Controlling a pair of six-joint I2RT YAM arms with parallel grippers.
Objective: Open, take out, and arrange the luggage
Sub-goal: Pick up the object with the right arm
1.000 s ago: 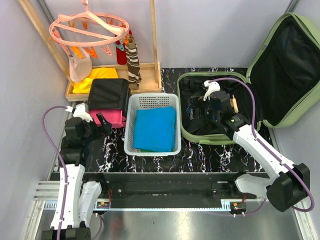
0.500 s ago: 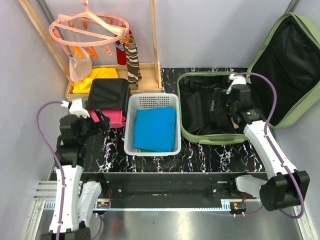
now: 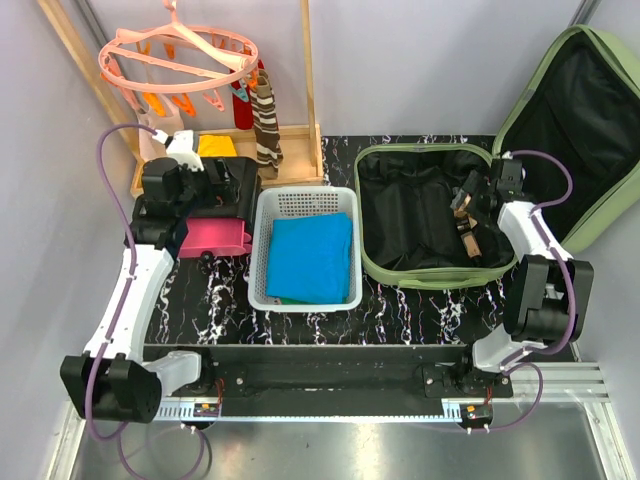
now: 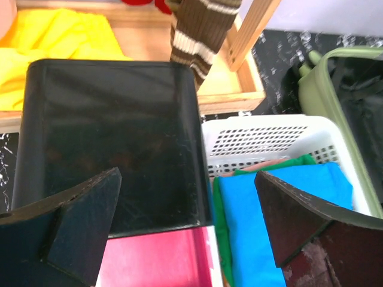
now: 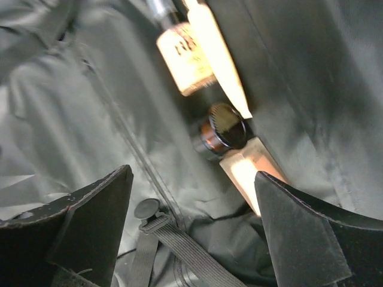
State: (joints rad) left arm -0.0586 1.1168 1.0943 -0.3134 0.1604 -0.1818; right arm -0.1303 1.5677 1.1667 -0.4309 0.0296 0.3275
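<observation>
The light-green luggage (image 3: 430, 275) lies open at the right, its lid (image 3: 585, 120) leaning back against the wall; its rim (image 4: 320, 78) shows in the left wrist view. On the black lining (image 5: 72, 101) lie a labelled bottle (image 5: 185, 57), a small amber bottle (image 5: 221, 128) and a pale wooden piece (image 5: 248, 170). My right gripper (image 3: 468, 205) (image 5: 191, 179) hovers open just above them, holding nothing. My left gripper (image 3: 215, 180) (image 4: 187, 179) is open over the black boxy case (image 4: 108, 143), empty.
A pink box (image 3: 215, 237) lies under the black case (image 3: 225, 190). A white basket (image 3: 305, 195) with blue cloth (image 3: 310, 255) stands in the middle. Behind are a wooden tray (image 3: 290, 165) with yellow cloth (image 4: 60, 42), a striped cloth (image 3: 266, 125) and a round pink hanger (image 3: 180, 55).
The left arm swung up and back from beside the pink box to above the black case. The right arm drew back to the right side of the luggage base.
</observation>
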